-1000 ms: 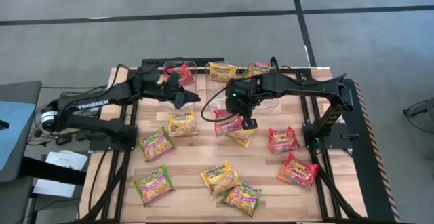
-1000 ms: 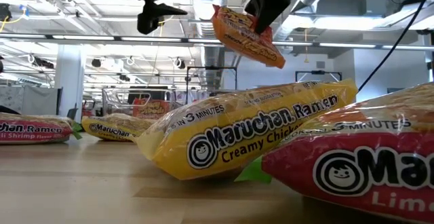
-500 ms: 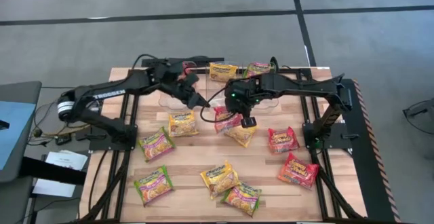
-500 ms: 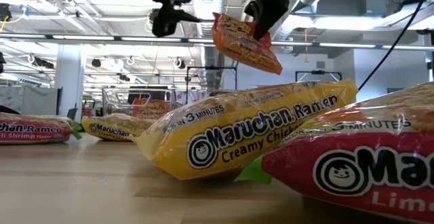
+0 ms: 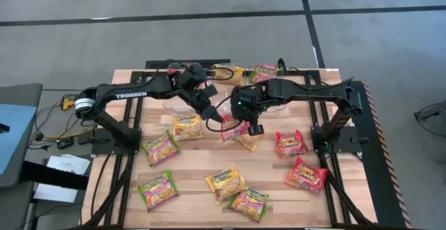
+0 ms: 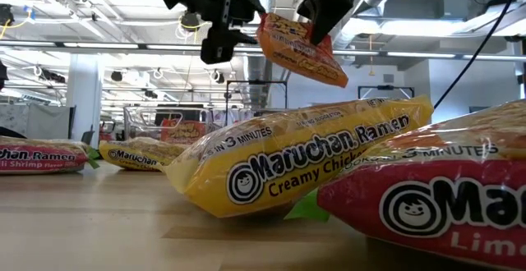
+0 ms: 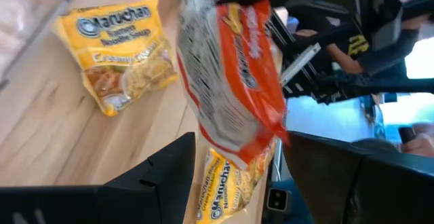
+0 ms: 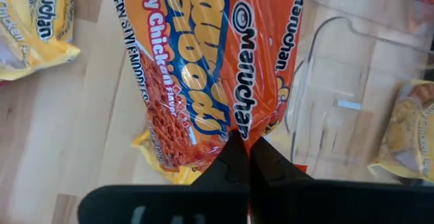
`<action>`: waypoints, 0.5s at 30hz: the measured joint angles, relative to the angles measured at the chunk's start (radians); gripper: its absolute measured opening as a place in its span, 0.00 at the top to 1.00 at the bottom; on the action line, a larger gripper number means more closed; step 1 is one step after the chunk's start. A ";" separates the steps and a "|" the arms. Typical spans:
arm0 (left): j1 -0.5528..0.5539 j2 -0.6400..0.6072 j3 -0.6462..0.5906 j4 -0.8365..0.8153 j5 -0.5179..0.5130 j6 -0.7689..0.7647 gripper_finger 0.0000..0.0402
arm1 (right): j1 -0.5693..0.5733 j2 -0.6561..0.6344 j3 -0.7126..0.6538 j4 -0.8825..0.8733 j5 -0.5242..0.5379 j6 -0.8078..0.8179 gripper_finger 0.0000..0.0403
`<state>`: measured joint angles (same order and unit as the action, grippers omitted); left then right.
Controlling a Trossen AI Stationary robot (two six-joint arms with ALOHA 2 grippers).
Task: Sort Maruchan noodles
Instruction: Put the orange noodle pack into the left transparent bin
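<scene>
Low view: orange packet (image 6: pixel 300 48) under right pincer (image 6: pixel 322 20)

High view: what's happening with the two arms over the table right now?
The right gripper holds an orange packet by its edge, hanging above the table. The left gripper, jaws open, is right beside it, seemingly set for a handover. Other packets lie scattered on the table; a few sit in the bins at the far edge.

Orange-red noodle packet (image 8: pixel 210 68) with blue-yellow logo, yellow packets (image 6: pixel 296 160), pale wood table (image 5: pixel 195 162)
</scene>
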<state>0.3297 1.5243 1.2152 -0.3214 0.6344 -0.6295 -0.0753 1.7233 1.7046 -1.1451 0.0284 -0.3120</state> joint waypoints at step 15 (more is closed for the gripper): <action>-0.011 0.000 0.000 0.039 -0.038 0.010 0.48 | 0.003 0.000 0.000 0.041 0.021 0.084 0.99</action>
<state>0.3186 1.5246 1.2156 -0.2826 0.5961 -0.6190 -0.0721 1.7233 1.7046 -1.1043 0.0489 -0.2280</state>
